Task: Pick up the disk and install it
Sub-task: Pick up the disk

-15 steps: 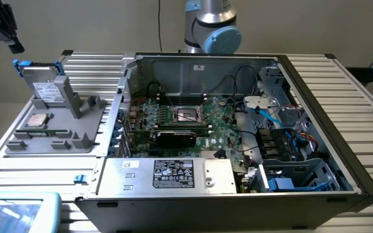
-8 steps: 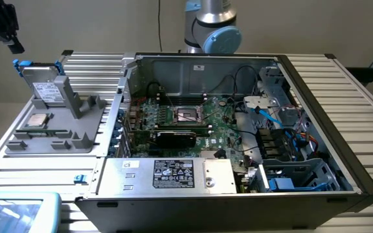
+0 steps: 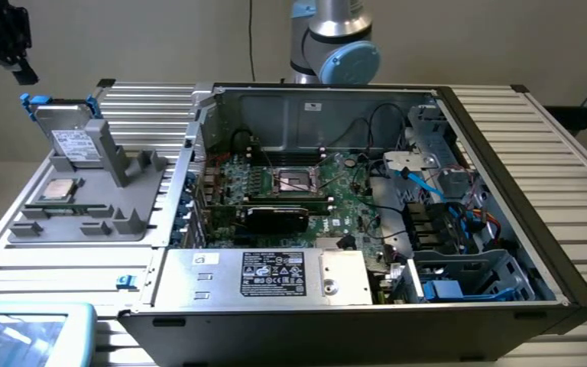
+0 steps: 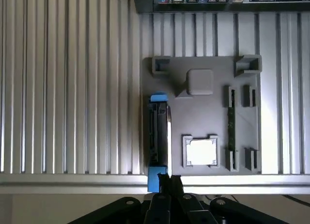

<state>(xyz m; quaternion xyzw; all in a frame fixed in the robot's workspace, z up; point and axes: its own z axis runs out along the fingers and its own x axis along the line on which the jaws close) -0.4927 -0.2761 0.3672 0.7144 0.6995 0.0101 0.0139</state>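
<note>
Note gripper (image 3: 25,74) clenched, empty. Find disk (image 3: 69,139) well below it, upright on edge in grey holder (image 3: 74,220). Risk: coming down unopened, or skewed to that thin top edge, likely knocking it out of the slot.

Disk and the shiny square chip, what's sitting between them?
Nothing sits there: in the wrist view a bare strip of the grey holder plate runs between the disk and the chip.
</note>
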